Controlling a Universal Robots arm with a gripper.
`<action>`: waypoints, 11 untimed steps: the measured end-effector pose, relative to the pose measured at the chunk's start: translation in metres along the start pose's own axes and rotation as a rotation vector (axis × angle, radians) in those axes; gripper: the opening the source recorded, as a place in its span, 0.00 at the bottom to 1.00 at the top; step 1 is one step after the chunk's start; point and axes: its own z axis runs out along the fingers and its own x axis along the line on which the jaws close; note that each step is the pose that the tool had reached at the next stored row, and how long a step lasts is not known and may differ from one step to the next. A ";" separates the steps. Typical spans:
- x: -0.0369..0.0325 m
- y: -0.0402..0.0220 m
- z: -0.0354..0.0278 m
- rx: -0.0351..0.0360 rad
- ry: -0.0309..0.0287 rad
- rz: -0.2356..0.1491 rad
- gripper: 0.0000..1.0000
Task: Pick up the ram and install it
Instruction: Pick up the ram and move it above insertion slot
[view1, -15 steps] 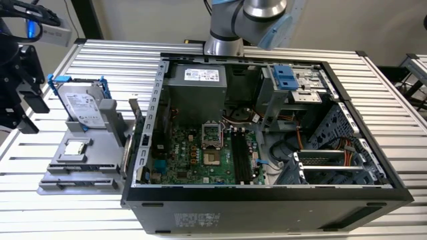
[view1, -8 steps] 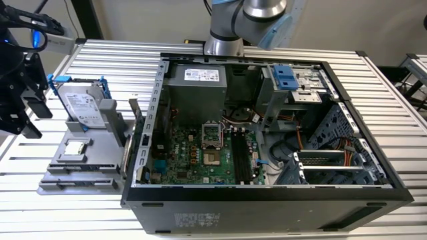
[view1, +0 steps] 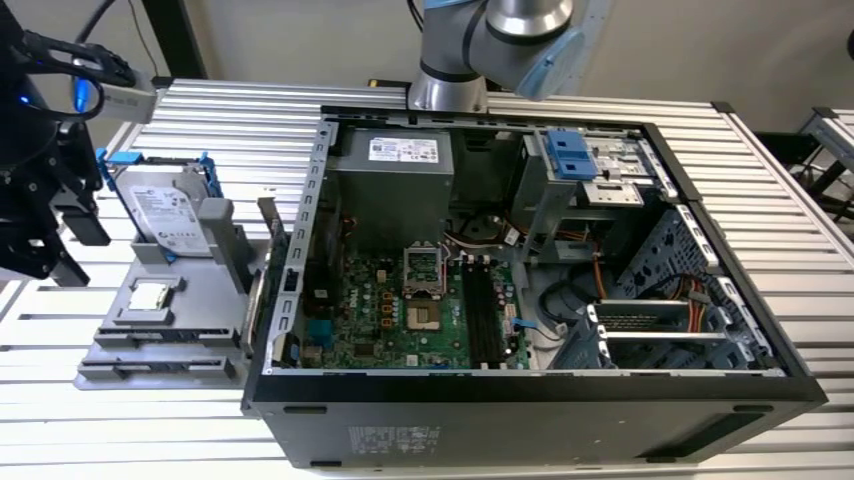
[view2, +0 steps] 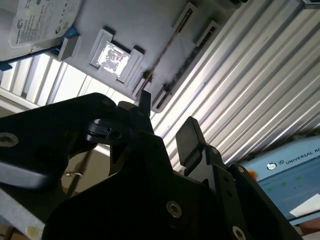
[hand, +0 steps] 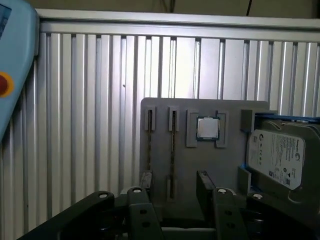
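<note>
The ram (hand: 172, 150) stands on its edge in a slot of the grey holder (hand: 230, 165), a thin dark stick with a greenish-brown edge. It appears again in the second wrist view as a thin line (view2: 162, 57). My gripper (hand: 175, 186) hovers over the near end of the holder, open, and the ram's line runs between its two black fingers (hand: 205, 182). The fingers are apart from the stick, with nothing held between them (view2: 167, 120). In the exterior view the black wrist assembly (view1: 40, 210) hangs at the far left, over the holder (view1: 160, 335).
On the same holder sit a square CPU chip (hand: 207, 127) and a silver hard drive (hand: 277, 155) in a blue-handled frame. The open computer case (view1: 534, 380) stands to the exterior view's right of it, with dark memory slots (view1: 483, 320) on its motherboard. A teach pendant (hand: 15, 60) lies nearby.
</note>
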 end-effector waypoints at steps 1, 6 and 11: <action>0.0000 0.0000 0.0014 0.0000 0.0010 0.000 1.00; 0.0001 -0.0002 0.0074 -0.0002 0.0088 0.000 1.00; 0.0002 -0.0004 0.0136 -0.0004 0.0181 0.001 1.00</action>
